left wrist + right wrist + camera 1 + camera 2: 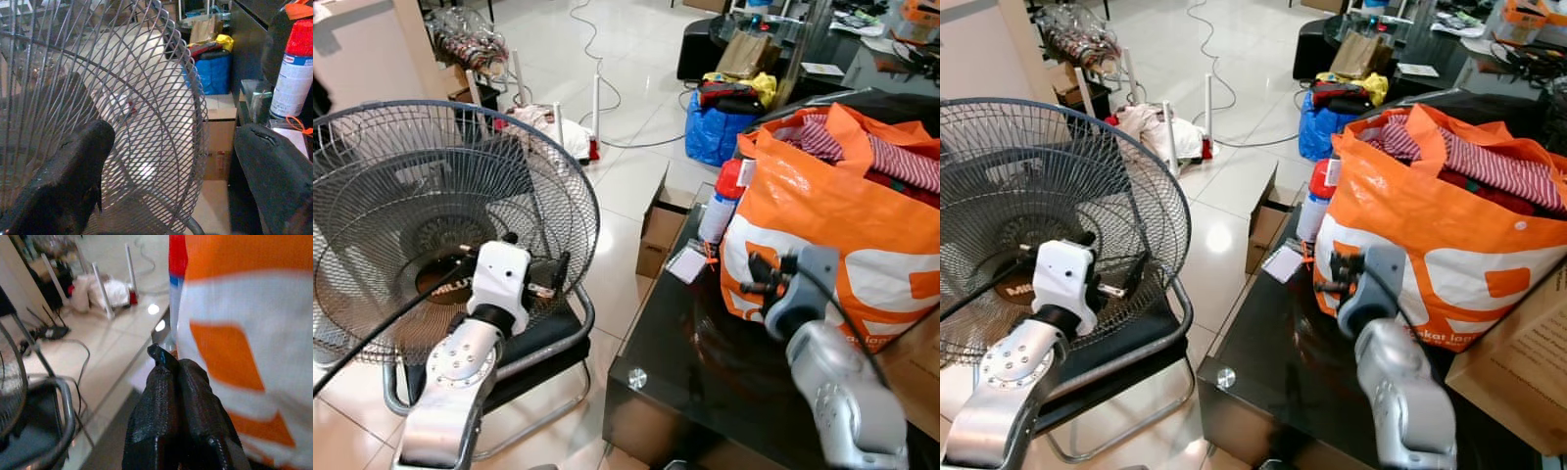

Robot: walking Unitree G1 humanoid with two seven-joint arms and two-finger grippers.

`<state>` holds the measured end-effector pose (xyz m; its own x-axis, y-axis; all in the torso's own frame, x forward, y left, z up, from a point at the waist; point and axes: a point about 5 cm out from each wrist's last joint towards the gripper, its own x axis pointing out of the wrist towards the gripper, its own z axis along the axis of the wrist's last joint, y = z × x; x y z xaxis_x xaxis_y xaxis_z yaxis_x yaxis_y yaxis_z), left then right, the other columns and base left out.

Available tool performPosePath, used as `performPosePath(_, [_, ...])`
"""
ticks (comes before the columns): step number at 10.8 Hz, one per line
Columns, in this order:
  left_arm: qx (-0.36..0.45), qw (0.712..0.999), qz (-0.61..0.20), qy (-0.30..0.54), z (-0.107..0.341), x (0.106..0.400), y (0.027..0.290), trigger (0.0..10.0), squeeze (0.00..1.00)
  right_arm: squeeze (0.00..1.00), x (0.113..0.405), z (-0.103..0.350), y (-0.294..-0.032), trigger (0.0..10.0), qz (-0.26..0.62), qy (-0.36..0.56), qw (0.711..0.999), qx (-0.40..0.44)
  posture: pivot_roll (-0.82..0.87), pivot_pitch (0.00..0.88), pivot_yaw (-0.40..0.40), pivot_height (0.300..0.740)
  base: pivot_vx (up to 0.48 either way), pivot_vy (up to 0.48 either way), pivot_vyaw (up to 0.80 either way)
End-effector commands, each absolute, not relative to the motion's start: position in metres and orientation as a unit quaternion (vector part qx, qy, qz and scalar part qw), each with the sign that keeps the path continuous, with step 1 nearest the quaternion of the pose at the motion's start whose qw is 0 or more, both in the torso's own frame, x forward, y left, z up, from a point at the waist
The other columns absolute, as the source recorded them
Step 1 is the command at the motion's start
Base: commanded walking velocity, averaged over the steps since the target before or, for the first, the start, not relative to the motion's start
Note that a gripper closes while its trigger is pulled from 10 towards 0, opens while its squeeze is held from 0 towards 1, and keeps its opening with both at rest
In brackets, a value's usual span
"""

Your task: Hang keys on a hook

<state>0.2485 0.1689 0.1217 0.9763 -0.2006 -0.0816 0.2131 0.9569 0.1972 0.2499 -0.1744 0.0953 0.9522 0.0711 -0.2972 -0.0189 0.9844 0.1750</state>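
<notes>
An orange cord (pixel 708 251) and a white tag (pixel 685 264) lie on the black glass table (pixel 695 362), at the foot of a red-capped spray can (pixel 722 201). I cannot tell whether keys are attached to the cord. My right gripper (pixel 751 275) hovers over the table against the front of an orange shopping bag (pixel 842 225). Its fingers (pixel 166 396) are pressed together, shut, with nothing seen between them. My left gripper (pixel 553 277) is open in front of the grille of a large fan (pixel 431 196), its fingers (pixel 73 166) wide apart.
The fan rests on a black chair (pixel 548 333) to the left of the table. A cardboard box (pixel 661 230) sits on the tiled floor by the table's edge, with a blue bag (pixel 715 132) behind it. Another carton (pixel 915 372) stands at the right.
</notes>
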Motion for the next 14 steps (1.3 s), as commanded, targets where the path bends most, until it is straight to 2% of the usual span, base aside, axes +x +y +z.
performPosePath(1, [0.108, 0.988, -0.101, 0.045, 0.117, 0.247, 0.169, 10.0, 0.04, 0.00, 0.249, 0.098, -0.179, 10.0, 0.017, 0.154, 0.985, 0.071, 0.00, 0.000, -0.029, 0.740, 0.000, 0.000, 0.00])
performPosePath(6, [0.105, 0.987, -0.099, 0.073, 0.106, 0.247, 0.185, 10.0, 0.05, 0.00, 0.247, 0.097, -0.178, 10.0, 0.016, 0.157, 0.987, 0.033, -0.04, 0.000, 0.007, 0.740, 0.000, 0.000, 0.00])
performPosePath(9, [0.103, 0.986, -0.112, 0.061, 0.114, 0.259, 0.182, 10.0, 0.05, 0.00, 0.245, 0.098, -0.181, 10.0, 0.005, 0.152, 0.988, 0.030, -0.06, 0.000, 0.044, 0.740, 0.000, 0.000, 0.00])
performPosePath(14, [0.098, 0.987, -0.114, 0.055, 0.117, 0.268, 0.180, 10.0, 0.05, 0.00, 0.249, 0.104, -0.186, 10.0, -0.009, 0.140, 0.990, 0.032, -0.07, 0.000, 0.041, 0.740, 0.000, 0.000, 0.00])
